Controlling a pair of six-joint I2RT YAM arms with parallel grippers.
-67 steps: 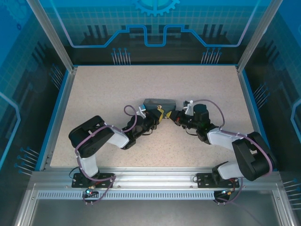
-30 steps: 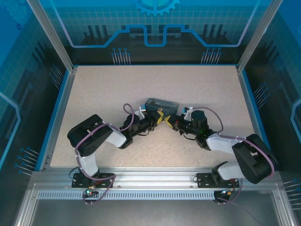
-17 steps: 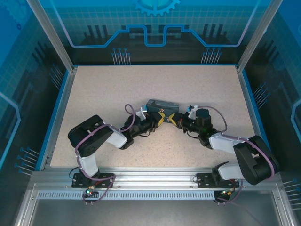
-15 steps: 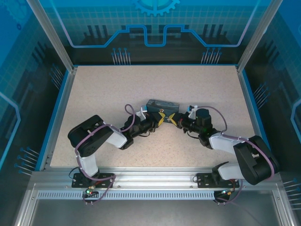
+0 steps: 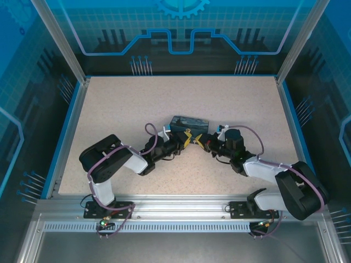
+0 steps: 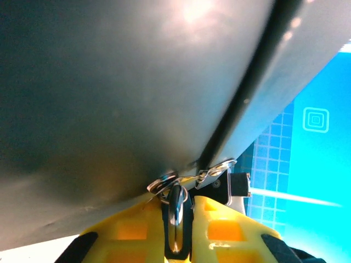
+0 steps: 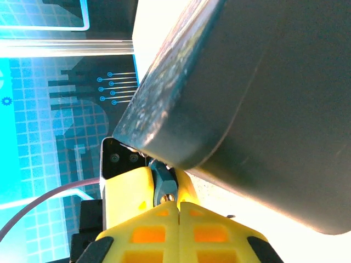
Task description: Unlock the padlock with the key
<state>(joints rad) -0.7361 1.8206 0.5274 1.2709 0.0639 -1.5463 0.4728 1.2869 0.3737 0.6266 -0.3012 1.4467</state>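
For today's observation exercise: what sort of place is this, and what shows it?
Probably a robot test cell: left arm and right arm bolted to an aluminium rail, a speckled table, blue printed see-through panels around it.

Premises present as a robotics test laboratory: a speckled counter [image 5: 120, 104] enclosed by aluminium frame posts [image 5: 60, 41] and blue circuit-printed panels [image 5: 181, 22], with left arm [image 5: 112, 161] and right arm [image 5: 296, 189] bolted to a slotted aluminium rail [image 5: 181, 208].

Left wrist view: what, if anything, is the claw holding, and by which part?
The left claw pinches the key by its lower end, between the yellow fingers; the key's upper end meets the box's dark side.
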